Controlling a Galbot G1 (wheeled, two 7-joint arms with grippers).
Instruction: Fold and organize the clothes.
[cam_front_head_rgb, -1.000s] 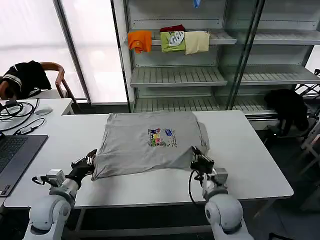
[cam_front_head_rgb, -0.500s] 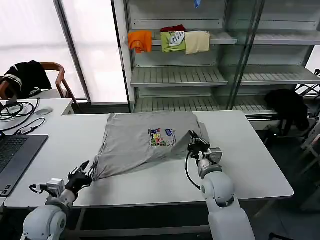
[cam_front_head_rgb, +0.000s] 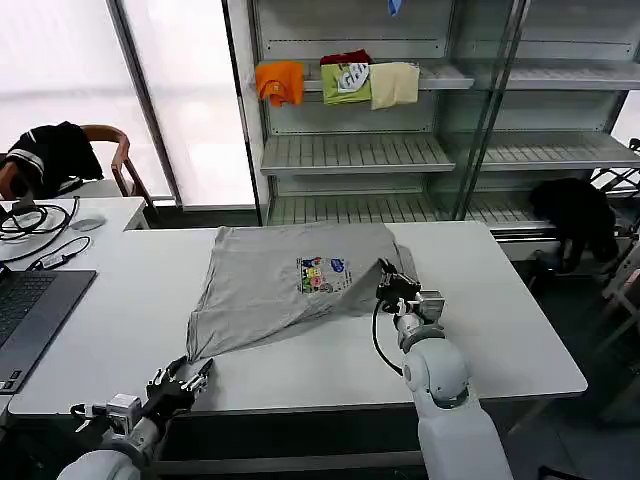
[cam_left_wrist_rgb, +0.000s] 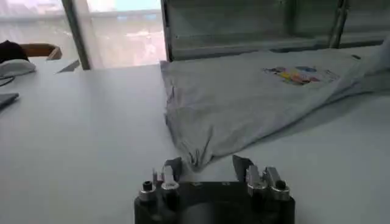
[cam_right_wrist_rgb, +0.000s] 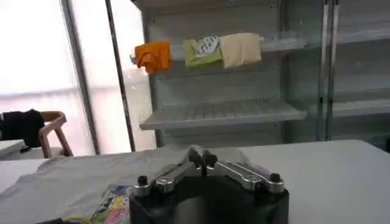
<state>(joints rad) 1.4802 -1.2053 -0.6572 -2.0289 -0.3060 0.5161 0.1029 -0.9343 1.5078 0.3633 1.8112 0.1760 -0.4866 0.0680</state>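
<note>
A light grey shirt (cam_front_head_rgb: 270, 290) with a small multicoloured chest print (cam_front_head_rgb: 322, 274) lies spread on the white table (cam_front_head_rgb: 520, 330). My right gripper (cam_front_head_rgb: 387, 283) is shut on the shirt's near right hem and holds it lifted and drawn in toward the print. In the right wrist view the right gripper (cam_right_wrist_rgb: 202, 159) pinches grey cloth between closed fingertips. My left gripper (cam_front_head_rgb: 185, 378) is open at the table's front edge, just short of the shirt's near left corner (cam_front_head_rgb: 194, 352). In the left wrist view the left gripper (cam_left_wrist_rgb: 207, 165) holds nothing, and the shirt corner (cam_left_wrist_rgb: 194, 157) lies just ahead of it.
A laptop (cam_front_head_rgb: 30, 310) and cables (cam_front_head_rgb: 35, 222) occupy the left table. Behind stands a shelf (cam_front_head_rgb: 350, 150) with orange, green and cream folded garments (cam_front_head_rgb: 340, 82). Black garments hang on a chair (cam_front_head_rgb: 50, 155) at the left and beyond the table at the right (cam_front_head_rgb: 575, 215).
My left gripper let go of the shirt's near left corner and drew back to the table's front edge. My right gripper lifted the near right hem and carried it inward, toward the print.
</note>
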